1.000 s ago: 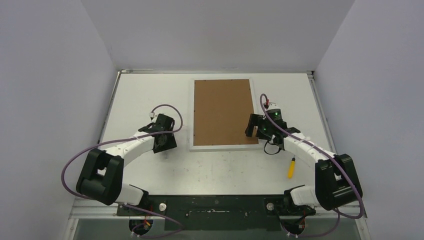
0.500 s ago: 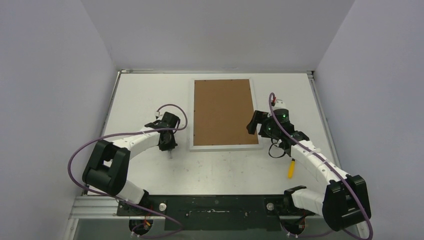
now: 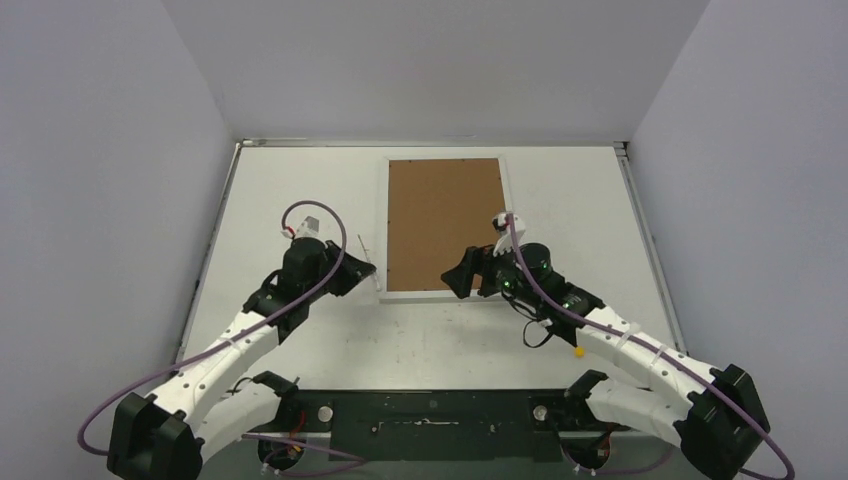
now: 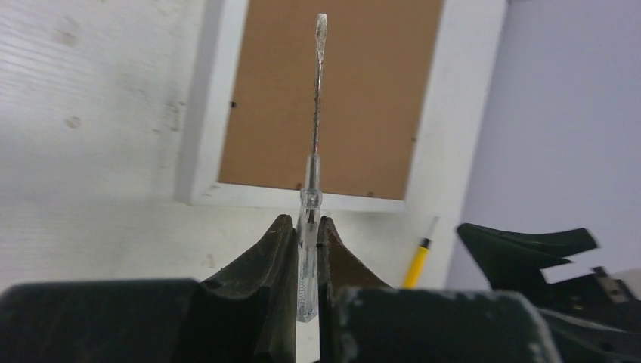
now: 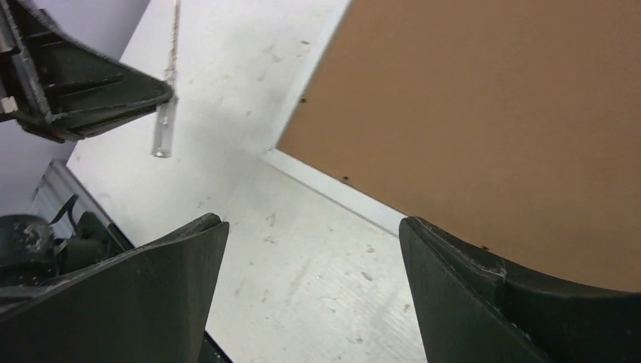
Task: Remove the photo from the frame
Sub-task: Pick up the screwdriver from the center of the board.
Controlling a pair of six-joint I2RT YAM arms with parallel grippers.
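Observation:
The frame (image 3: 510, 225) lies face down at the table's middle back, its brown backing board (image 3: 445, 220) facing up. The photo is hidden under that board. My left gripper (image 3: 366, 270) is shut on the clear handle of a thin flat-blade screwdriver (image 4: 319, 98) and hovers just left of the frame's near left corner. In the left wrist view the blade points out over the board (image 4: 363, 91). My right gripper (image 3: 468, 278) stands open and empty above the frame's near edge. In its own view the fingertips (image 5: 215, 227) straddle bare table and the white border (image 5: 332, 189).
A yellow-handled screwdriver (image 4: 418, 261) lies on the table near the right arm, mostly covered by that arm in the top view (image 3: 578, 350). Grey walls close in the table on three sides. The black base rail (image 3: 430, 410) runs along the near edge.
My left gripper closed on the clear screwdriver at the table, then lifted it and turned it toward the frame. My right gripper swung from the frame's right side to its near edge.

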